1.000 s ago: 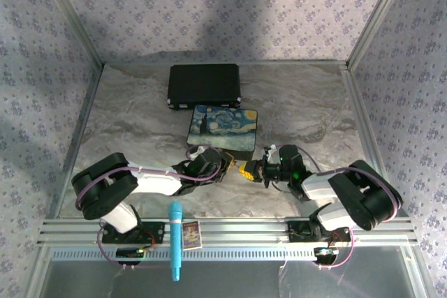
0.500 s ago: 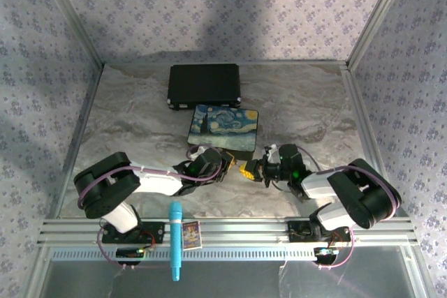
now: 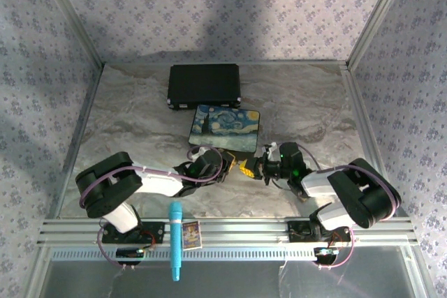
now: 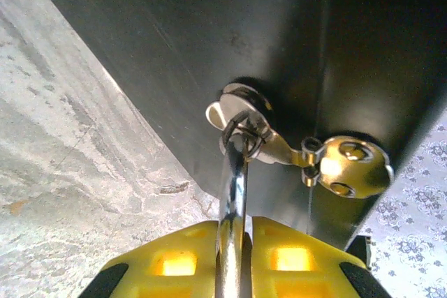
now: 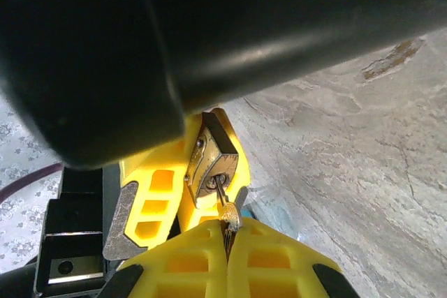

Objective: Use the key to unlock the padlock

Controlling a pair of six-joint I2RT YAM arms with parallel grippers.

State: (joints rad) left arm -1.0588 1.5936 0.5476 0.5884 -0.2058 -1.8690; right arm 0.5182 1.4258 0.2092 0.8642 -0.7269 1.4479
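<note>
The left tool (image 3: 228, 164) lies low on the counter (image 3: 140, 116) at the near edge of the painted box (image 3: 225, 125); in its wrist view the yellow fingers (image 4: 174, 259) are narrow and clamped on the padlock's body, whose silver shackle (image 4: 234, 186) runs up through the ring of the hasp (image 4: 300, 151) on the box's dark side wall; so the lock hangs from the box front, steadied from the left.

Just to the right, the padlock (image 5: 209, 162) shows its brass bottom face to the right wrist camera, with the left tool's fingers behind it; the key (image 5: 227, 214) has only the tip of its blade at the keyhole and its head pinched in the right tool (image 5: 225, 235), whose fingers are pressed together on it; from above, the right tool faces the left one across the lock, nearly touching it.

As I judge it, finding the key, gripping it and bringing its tip to the keyhole are done; what is left is pushing it in, the turn and the release of the shackle. The shackle looks seated in the body and threaded through the ring; whether the key has begun to turn I cannot tell. The left hold has to resist the twist, or the lock will swing on the ring rather than open.
</note>
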